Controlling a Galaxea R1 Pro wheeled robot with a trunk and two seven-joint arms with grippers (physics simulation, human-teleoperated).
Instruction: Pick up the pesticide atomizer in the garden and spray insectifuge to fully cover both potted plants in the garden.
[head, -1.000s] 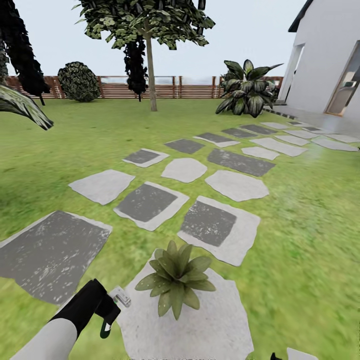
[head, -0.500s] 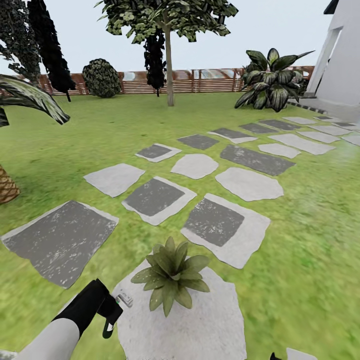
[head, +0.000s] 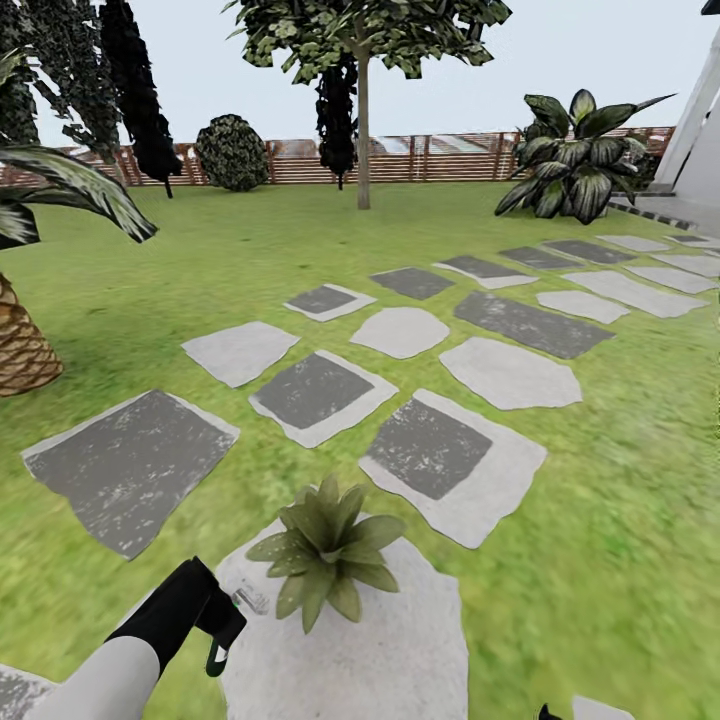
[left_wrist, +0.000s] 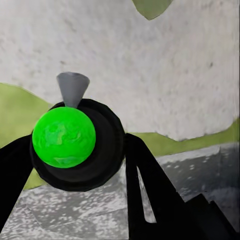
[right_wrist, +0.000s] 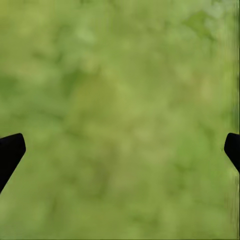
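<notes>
Atomizer (left_wrist: 70, 137) gripped — plant (head: 322, 547) beside

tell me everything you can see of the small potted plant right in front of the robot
The potted plant is a low rosette of pointed green leaves, darker at the centre and paler toward the tips, spreading outward and hiding any pot beneath. It sits upright near the far edge of a pale grey stepping stone, with lawn just beyond it. Nothing touches it; the left gripper, holding the atomizer, is beside it to the left.

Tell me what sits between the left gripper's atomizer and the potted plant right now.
Nothing: in the head view, bare pale stepping stone separates the atomizer held in the left gripper from the potted plant; its nearest leaf tips come close, apparently without touching.
</notes>
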